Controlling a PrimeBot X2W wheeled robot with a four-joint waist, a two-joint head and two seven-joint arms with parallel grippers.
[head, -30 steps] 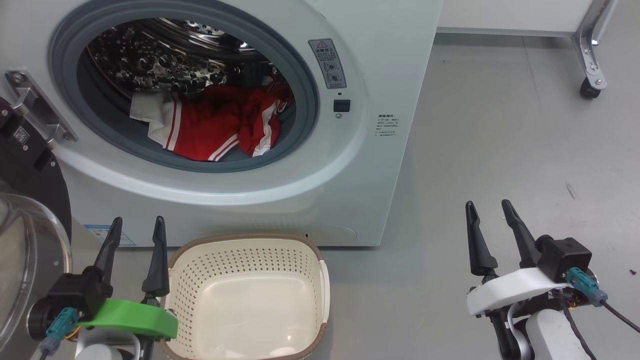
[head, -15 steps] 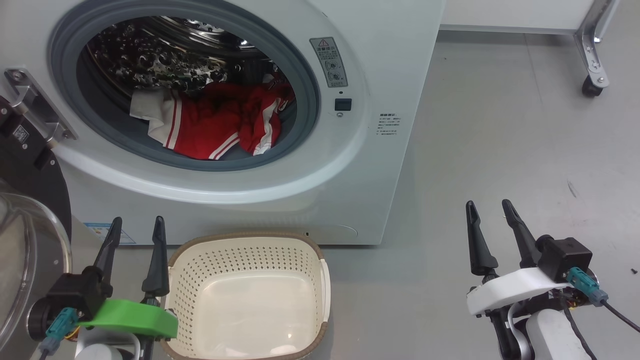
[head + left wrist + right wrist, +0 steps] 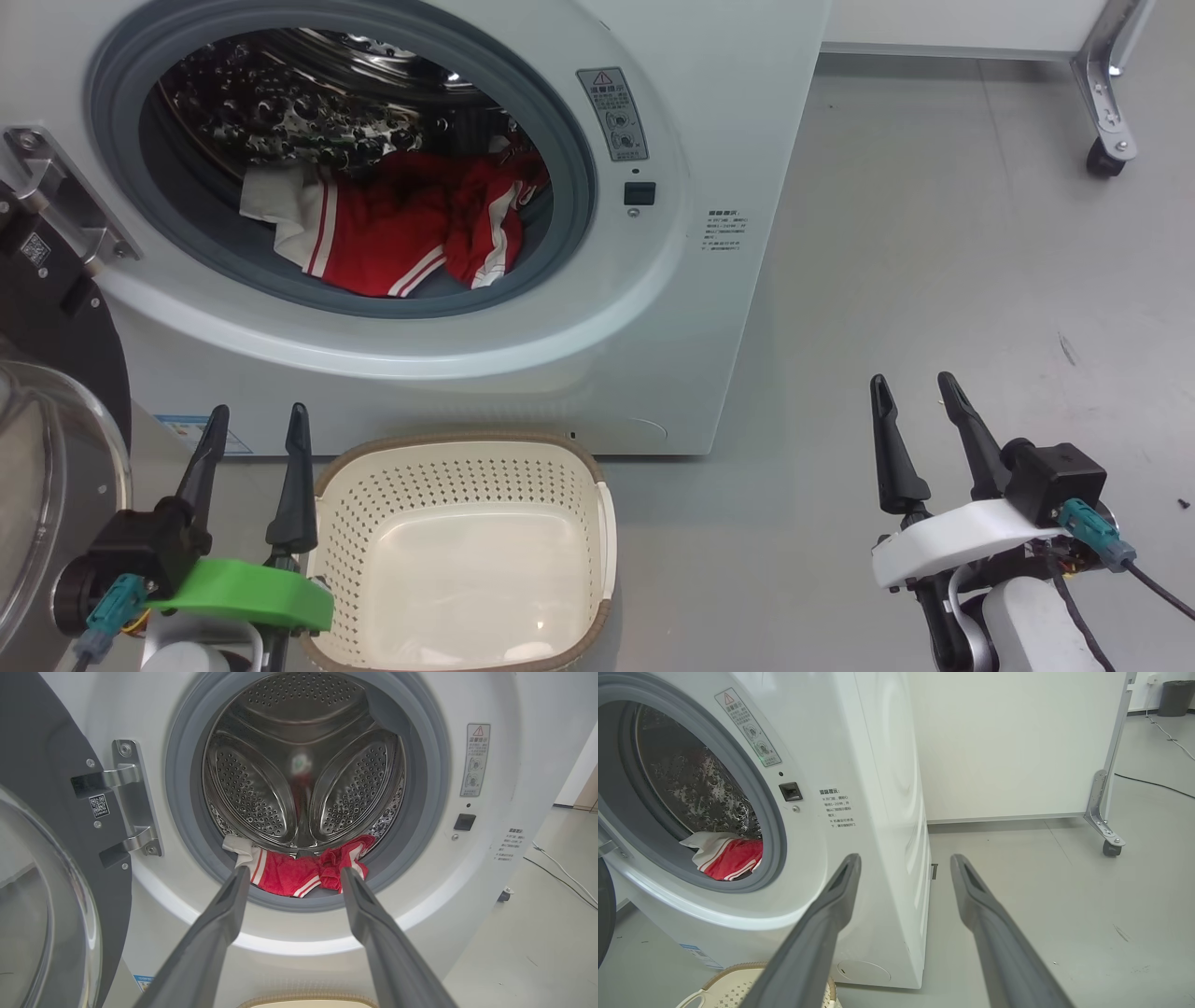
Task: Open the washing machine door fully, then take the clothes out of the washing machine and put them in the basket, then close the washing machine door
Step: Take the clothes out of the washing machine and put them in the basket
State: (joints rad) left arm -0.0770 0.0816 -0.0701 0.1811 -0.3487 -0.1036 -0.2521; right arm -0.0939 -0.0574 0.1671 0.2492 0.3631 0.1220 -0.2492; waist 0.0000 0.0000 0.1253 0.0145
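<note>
Left pincer (image 3: 259, 411): open and holding nothing, low at the left, just beside the basket's left wall.
Right pincer (image 3: 910, 378): open and holding nothing, over bare floor (image 3: 934, 280), well to the right of the machine.
Basket (image 3: 448, 490): stands on the floor close before the washing machine's foot. The head view looks down into its perforated walls and smooth bottom. The right wrist view catches a corner of the brown rim and a white handle.
Door (image 3: 65, 327): swung open to the left, its glass bowl bulging out beside the left pincer. The left wrist view adds the steel hinge (image 3: 131, 798) that carries it.
Washing machine (image 3: 709, 93): white, its round mouth uncovered, with a warning sticker (image 3: 475, 759) to the right of the grey gasket.
Clothes (image 3: 392, 233): in the drum's bottom front, red with white stripes, a white piece at the left end.
Drum (image 3: 303, 765): the left wrist view looks straight in at the perforated steel back.
Beyond: the right wrist view adds a white panel (image 3: 1008, 742) on a castor (image 3: 1110, 848), a cable (image 3: 1153, 783) and a dark bin (image 3: 1175, 697).
</note>
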